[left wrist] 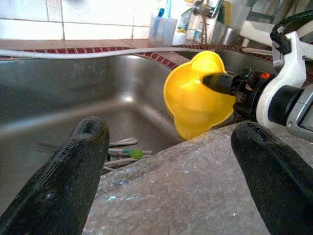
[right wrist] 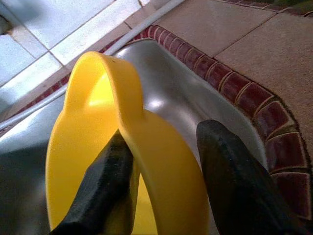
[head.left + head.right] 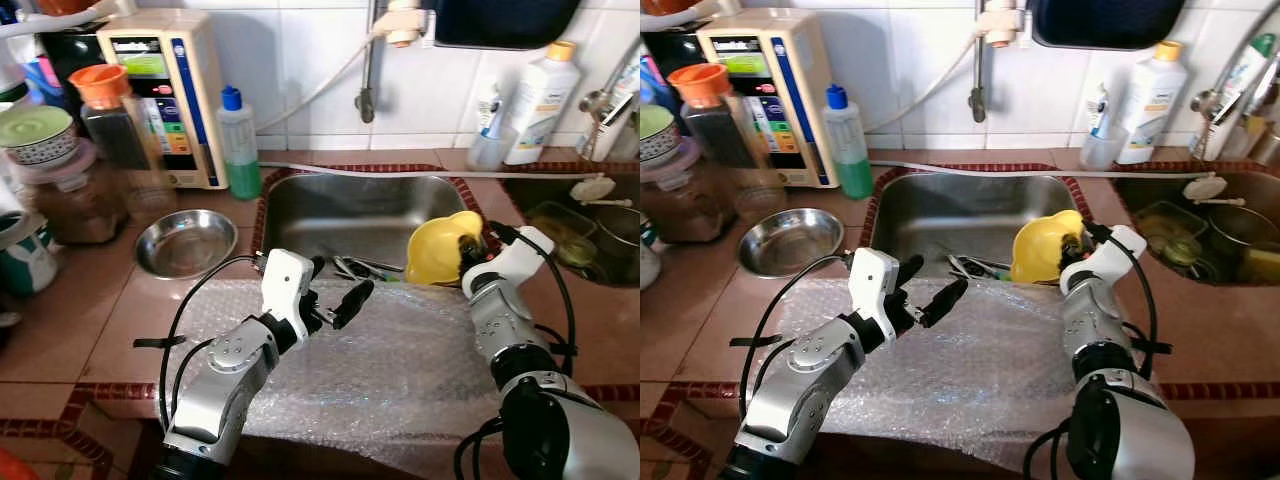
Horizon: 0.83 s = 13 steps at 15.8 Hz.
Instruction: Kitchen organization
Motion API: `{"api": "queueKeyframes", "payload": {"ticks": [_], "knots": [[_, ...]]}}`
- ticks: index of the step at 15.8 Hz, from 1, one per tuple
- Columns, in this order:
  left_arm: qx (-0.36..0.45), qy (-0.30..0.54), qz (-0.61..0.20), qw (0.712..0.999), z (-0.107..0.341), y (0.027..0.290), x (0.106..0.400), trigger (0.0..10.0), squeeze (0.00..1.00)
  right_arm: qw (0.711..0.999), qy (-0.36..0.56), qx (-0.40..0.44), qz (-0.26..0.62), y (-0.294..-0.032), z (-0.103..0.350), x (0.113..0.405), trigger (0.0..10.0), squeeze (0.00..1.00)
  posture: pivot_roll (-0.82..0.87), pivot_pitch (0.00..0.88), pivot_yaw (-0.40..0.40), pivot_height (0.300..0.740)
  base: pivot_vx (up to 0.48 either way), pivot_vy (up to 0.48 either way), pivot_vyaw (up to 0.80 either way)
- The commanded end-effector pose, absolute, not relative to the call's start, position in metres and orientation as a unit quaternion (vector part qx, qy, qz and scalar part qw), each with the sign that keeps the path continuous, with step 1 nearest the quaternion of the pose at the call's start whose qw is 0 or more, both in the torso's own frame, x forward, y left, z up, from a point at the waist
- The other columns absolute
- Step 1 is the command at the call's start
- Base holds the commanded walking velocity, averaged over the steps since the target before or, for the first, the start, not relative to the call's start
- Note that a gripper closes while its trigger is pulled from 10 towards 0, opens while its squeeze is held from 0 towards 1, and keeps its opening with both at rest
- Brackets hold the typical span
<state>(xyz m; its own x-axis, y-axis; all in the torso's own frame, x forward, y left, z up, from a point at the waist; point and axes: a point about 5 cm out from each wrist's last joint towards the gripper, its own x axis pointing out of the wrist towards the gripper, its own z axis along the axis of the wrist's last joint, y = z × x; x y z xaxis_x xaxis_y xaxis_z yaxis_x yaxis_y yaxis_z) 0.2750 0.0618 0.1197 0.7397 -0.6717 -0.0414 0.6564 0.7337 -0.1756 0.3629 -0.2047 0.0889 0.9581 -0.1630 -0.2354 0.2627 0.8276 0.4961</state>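
A yellow plastic bowl [image 3: 438, 250] stands tilted on its edge at the front right corner of the steel sink [image 3: 350, 205]. My right gripper [image 3: 468, 246] is shut on the yellow bowl [image 2: 146, 166], one finger inside its rim and one outside. Over a sheet of bubble wrap [image 3: 385, 360] on the counter in front of the sink, my left gripper [image 3: 340, 284] hangs open and holds nothing. In the left wrist view its fingers [image 1: 73, 171] point toward the yellow bowl [image 1: 193, 100].
Some cutlery [image 3: 365, 268] lies in the sink. A steel bowl [image 3: 185, 243] sits on the counter at left, beside jars [image 3: 75, 190], a green bottle [image 3: 238, 140] and a white appliance [image 3: 170, 90]. A second basin [image 3: 590, 235] with dishes lies at right, bottles [image 3: 540, 100] behind.
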Motion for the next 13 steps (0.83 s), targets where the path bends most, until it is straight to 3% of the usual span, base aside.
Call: {"api": "queueKeyframes", "payload": {"ticks": [1, 11, 13], "knots": [[-0.066, 0.042, -0.352, 0.933, 0.124, 0.063, 0.277, 10.0, 1.00, 0.938, 0.154, 0.298, -0.086, -0.180, 0.065, 0.355, 10.0, 1.00, 0.01, 0.000, 0.053, 0.740, 0.000, 0.000, 0.00], [-0.055, 0.042, -0.346, 0.936, 0.122, 0.060, 0.278, 10.0, 1.00, 0.942, 0.156, 0.297, -0.001, -0.142, 0.078, 0.366, 10.0, 1.00, 0.01, 0.000, 0.045, 0.740, 0.000, 0.000, 0.00], [-0.051, 0.035, -0.303, 0.951, 0.124, 0.068, 0.284, 10.0, 1.00, 0.944, 0.142, 0.299, 0.012, -0.141, 0.083, 0.368, 10.0, 1.00, 0.01, 0.000, 0.044, 0.740, 0.000, 0.000, 0.00]]}}
